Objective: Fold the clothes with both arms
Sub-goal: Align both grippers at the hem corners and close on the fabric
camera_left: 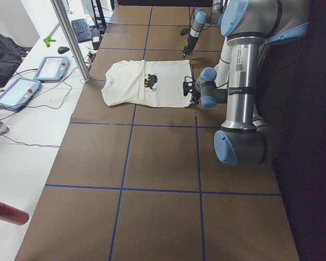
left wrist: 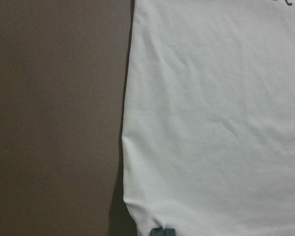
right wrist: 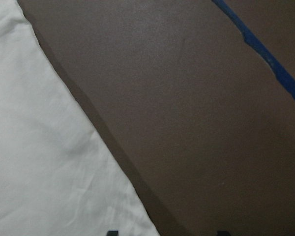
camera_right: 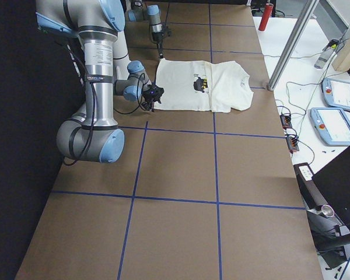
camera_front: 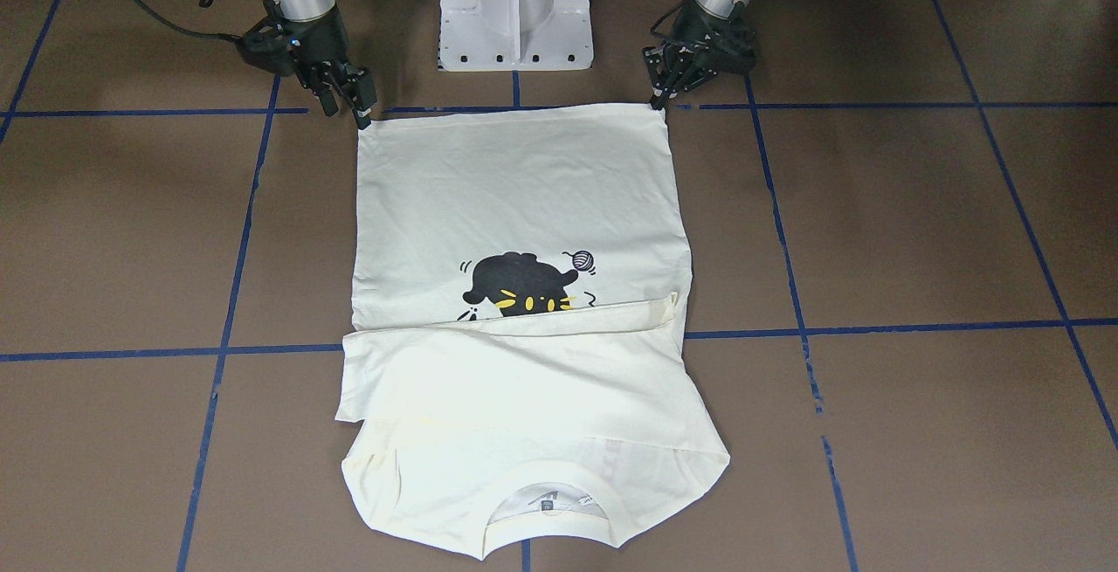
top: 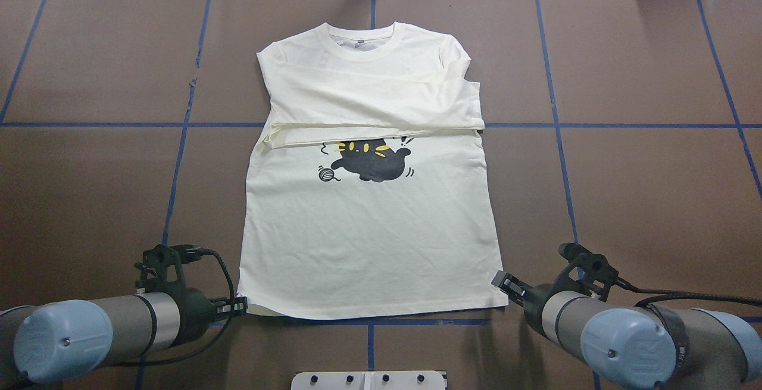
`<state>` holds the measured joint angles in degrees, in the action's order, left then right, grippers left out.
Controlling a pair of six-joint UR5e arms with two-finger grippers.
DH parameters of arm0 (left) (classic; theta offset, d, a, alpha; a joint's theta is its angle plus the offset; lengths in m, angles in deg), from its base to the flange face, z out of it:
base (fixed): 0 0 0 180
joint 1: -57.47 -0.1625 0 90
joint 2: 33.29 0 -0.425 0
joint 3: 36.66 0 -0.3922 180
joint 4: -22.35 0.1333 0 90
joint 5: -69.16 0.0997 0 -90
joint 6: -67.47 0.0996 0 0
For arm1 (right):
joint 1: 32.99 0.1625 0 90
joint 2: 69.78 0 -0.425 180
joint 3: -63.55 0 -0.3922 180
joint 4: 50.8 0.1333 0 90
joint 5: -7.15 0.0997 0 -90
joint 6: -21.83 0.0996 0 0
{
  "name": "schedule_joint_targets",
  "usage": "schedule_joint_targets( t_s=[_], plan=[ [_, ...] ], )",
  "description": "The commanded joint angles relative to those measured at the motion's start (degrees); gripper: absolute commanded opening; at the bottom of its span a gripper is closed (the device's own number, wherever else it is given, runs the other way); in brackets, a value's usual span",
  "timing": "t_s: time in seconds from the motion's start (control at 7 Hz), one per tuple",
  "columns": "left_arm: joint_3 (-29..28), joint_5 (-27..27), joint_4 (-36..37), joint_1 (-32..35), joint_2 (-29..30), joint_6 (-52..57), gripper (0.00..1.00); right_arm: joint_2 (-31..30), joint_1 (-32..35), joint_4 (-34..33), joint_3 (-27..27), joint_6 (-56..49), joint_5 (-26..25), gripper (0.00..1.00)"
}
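The cream shirt (camera_front: 515, 196) (top: 369, 229) lies flat with its print side up. Both sleeves are folded across the chest and cover part of the black cat (top: 372, 164). The collar is at the far edge and the hem is near the robot base. My left gripper (top: 241, 304) (camera_front: 657, 102) (left wrist: 162, 232) sits at the hem's left corner, its tips pressed together on the cloth edge. My right gripper (top: 499, 281) (camera_front: 360, 113) (right wrist: 166, 233) is at the hem's right corner, open. One of its tips is over the shirt (right wrist: 49, 172) and the other is over the bare table.
The white pedestal base (camera_front: 515, 13) stands just behind the hem, between the arms. Blue tape lines (top: 178, 164) grid the brown table. Beyond the collar edge, a side bench holds tablets (camera_left: 19, 89), a metal post (camera_left: 70, 38) and a red bottle (camera_left: 8, 213).
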<state>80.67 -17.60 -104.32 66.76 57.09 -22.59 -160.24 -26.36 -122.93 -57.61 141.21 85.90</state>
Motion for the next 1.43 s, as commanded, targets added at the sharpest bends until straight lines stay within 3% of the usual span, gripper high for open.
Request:
schedule_joint_targets(
  t_s=[0.0, 0.86, 1.0, 1.14, 1.29],
  plan=[
    [0.5, 0.1, 0.0, 0.0, -0.2, 0.0, 0.0, 0.6, -0.8, 0.0, 0.5, 0.0, -0.8, 0.52],
    [0.5, 0.1, 0.0, 0.0, -0.2, 0.0, 0.0, 2.0, -2.3, 0.0, 2.2, 0.0, -0.8, 0.49],
    [0.5, 0.1, 0.0, 0.0, -0.2, 0.0, 0.0, 2.1, -2.3, 0.1, 2.2, 0.1, -1.0, 0.33],
    [0.5, 0.1, 0.0, 0.0, -0.2, 0.0, 0.0, 2.1, -2.3, 0.1, 2.2, 0.1, -1.0, 0.29],
    [0.5, 0.1, 0.0, 0.0, -0.1, 0.0, 0.0, 2.0, -2.2, 0.1, 2.2, 0.1, -1.4, 0.09]
  ],
)
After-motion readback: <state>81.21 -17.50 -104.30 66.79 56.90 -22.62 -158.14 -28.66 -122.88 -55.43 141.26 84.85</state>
